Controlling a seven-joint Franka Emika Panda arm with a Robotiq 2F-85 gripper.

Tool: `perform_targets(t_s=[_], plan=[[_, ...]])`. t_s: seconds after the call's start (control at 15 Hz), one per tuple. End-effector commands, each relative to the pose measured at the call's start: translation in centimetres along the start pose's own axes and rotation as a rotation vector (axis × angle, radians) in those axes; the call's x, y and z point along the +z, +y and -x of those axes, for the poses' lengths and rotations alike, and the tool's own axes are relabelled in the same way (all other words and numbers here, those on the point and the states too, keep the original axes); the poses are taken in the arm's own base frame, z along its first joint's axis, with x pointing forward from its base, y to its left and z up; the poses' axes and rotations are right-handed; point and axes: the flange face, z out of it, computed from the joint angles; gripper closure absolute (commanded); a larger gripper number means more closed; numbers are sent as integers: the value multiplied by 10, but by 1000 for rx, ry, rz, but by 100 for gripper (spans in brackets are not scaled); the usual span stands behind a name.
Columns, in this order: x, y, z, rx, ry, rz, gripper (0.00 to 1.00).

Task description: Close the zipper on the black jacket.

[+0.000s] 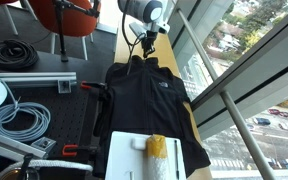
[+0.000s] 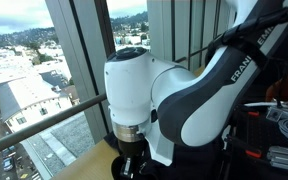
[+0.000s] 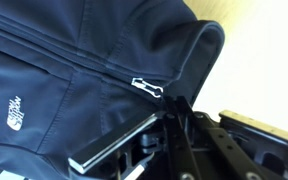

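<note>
The black jacket (image 1: 149,95) lies flat on a wooden table, collar towards the far end. Its zipper (image 1: 147,85) runs as a thin line down the front centre. In the wrist view the jacket (image 3: 54,50) fills the left side, with the zipper (image 3: 84,68) ending at a silver pull (image 3: 147,87) close to the collar (image 3: 204,45). My gripper (image 3: 175,104) has its two fingers closed on something thin, tips just right of the pull. In an exterior view the gripper (image 1: 144,40) hangs over the collar. A white logo (image 3: 11,110) shows on the chest.
The wooden table (image 3: 269,60) runs along a large window (image 1: 244,60). A white sheet (image 1: 134,155) with a yellow object (image 1: 156,148) lies over the jacket's hem. A coiled black cable (image 1: 12,55) and grey cable (image 1: 19,120) lie beside the table. The arm (image 2: 184,100) fills an exterior view.
</note>
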Motion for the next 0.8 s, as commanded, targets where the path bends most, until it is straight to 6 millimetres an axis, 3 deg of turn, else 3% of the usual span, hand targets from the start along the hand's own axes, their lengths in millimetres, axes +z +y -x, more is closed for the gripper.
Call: perform_targets(t_s=[0.0, 0.53, 0.73], plan=[[-15, -23, -6, -8, 27, -10, 98], [-16, -26, -8, -14, 34, -11, 98], [-16, -18, -6, -8, 31, -14, 98]])
